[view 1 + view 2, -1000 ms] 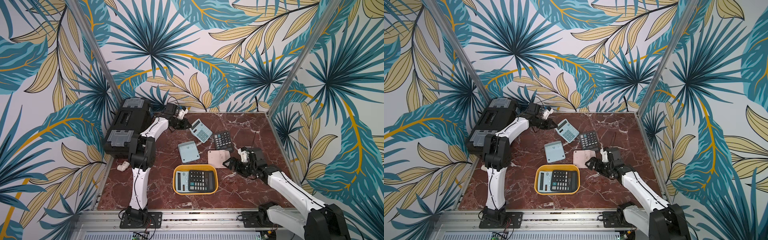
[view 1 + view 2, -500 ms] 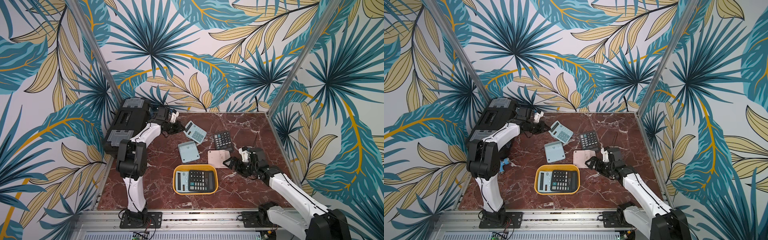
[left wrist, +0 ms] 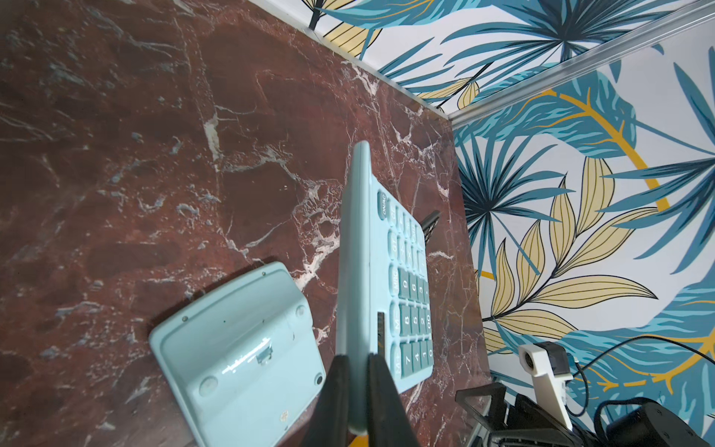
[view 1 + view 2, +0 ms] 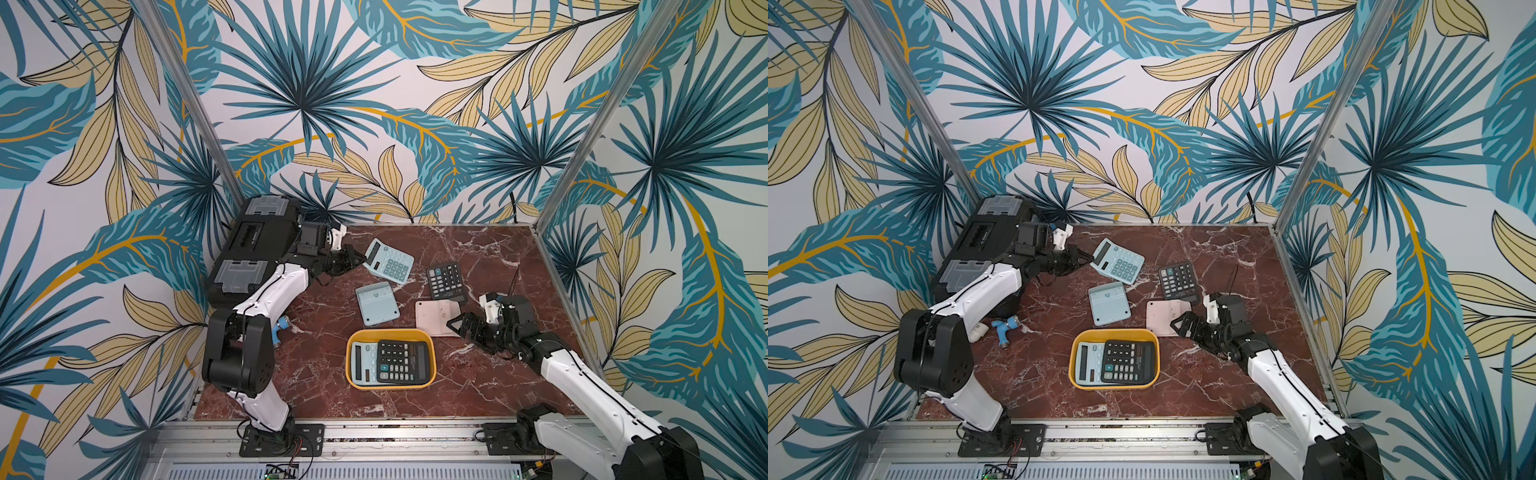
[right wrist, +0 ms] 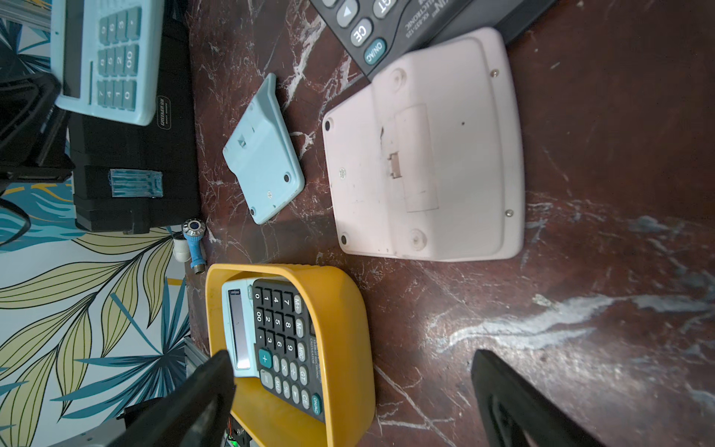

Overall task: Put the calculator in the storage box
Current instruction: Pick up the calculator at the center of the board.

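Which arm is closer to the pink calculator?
The right arm: its open jaws sit beside the pink calculator. The left arm is far back, jaws clamping a blue calculator.

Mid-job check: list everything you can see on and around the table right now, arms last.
storage box: one, yellow, front centre of the table.
boxed calculators: two, light blue and black, keys up inside the storage box.
gripped calculator: one, light blue, far left.
face-down calculators: two, light blue and pink, behind the storage box.
loose black calculator: one, black, keys up, just behind the pink one.
toolbox: one, black with grey latches, far-left corner.
pipe fitting: one, blue, left edge.
small white piece: one, white, beside the pipe fitting.
table: one, red-brown marble.
left gripper: black, shut on the gripped calculator.
right gripper: black, open, empty, by the pink calculator.
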`<state>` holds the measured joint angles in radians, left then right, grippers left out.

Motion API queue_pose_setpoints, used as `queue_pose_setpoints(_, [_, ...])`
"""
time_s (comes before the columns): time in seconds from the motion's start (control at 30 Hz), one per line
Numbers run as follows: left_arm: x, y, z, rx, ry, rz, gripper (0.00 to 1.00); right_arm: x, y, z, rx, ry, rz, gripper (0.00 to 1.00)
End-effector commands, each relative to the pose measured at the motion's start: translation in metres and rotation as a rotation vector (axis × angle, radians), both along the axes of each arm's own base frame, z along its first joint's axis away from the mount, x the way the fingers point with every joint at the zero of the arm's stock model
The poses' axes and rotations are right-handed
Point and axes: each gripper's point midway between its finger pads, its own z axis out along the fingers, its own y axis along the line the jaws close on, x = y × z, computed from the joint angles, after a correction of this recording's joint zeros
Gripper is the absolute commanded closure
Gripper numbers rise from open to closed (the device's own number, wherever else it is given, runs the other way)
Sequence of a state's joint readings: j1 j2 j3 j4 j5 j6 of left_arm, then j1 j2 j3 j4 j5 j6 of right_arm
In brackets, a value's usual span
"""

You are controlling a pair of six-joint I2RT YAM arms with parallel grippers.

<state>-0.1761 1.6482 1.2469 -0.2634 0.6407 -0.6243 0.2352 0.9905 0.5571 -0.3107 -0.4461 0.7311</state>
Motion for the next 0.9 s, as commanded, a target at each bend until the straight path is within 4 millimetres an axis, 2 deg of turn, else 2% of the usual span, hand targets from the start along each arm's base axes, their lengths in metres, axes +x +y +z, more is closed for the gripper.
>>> queue_pose_setpoints(0.0, [-0.007,0.0,0.027,-0.089,-0.063,0.027,1.0,0.002,0.0,0.006,0.028,-0.013,-0.025,0.01])
queue_pose_setpoints(0.33, [-0.05,-0.005,0.039,-0.21,-0.084,0.063,1.0,0.017,0.012,0.036,0.17,-0.124,-0.045,0.0])
queue_pose_setpoints(0.67, [-0.078,-0.019,0.03,-0.292,-0.073,0.066,1.0,0.037,0.04,0.081,0.418,-0.25,0.029,0.0])
queue_pose_setpoints(0.73, [-0.083,-0.021,0.026,-0.302,-0.072,0.068,1.0,0.04,0.042,0.09,0.465,-0.273,0.028,0.04])
queue_pose_setpoints(0.87, [-0.093,-0.025,0.019,-0.327,-0.067,0.071,1.0,0.046,0.046,0.102,0.522,-0.292,0.029,0.18])
